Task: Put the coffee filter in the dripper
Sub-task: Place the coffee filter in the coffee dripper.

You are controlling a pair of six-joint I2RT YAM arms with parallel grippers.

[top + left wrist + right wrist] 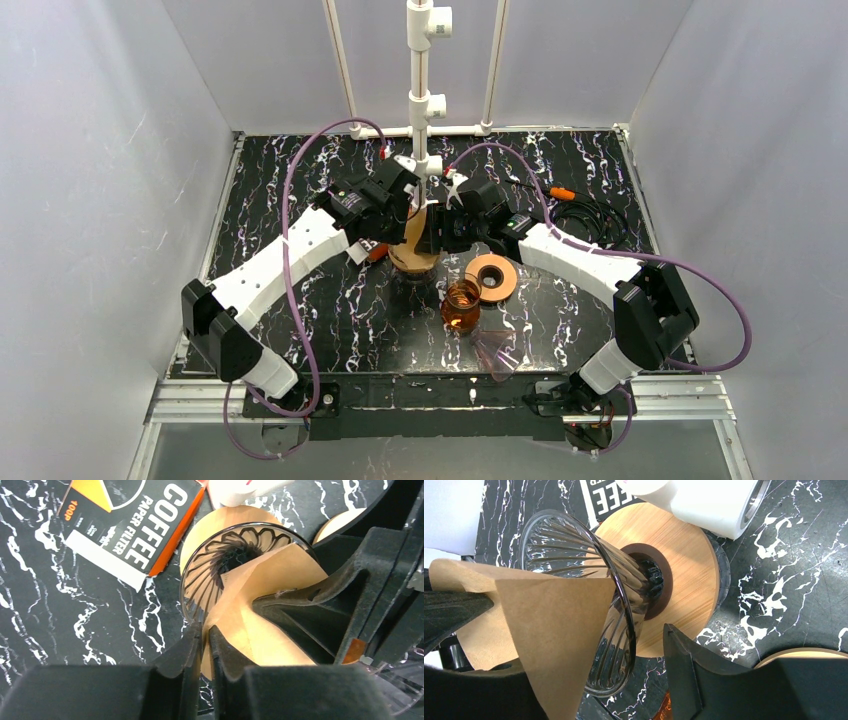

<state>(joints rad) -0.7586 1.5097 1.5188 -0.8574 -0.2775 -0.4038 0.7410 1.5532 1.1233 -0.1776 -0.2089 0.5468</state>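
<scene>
The clear ribbed glass dripper (pixel 559 540) stands on its round wooden base (pixel 684 555) mid-table, between both grippers (pixel 413 262). The brown paper coffee filter (pixel 549 625) sits opened partway in the dripper's mouth, with one side rising above the rim (pixel 270 575). My left gripper (pixel 206 630) is shut on the filter's edge well above the glass rim (pixel 192 610). My right gripper (pixel 599 655) is open. One finger (pixel 310 605) reaches inside the filter and the other finger (pixel 689 675) stays outside the dripper wall.
A coffee filter box (pixel 130 525) lies flat just left of the dripper. A white pipe post (pixel 420 100) rises right behind it. An amber glass jar (pixel 461 305), a wooden ring (pixel 493 277) and a clear funnel (pixel 497 352) sit to the near right. Cables (pixel 590 215) lie at the back right.
</scene>
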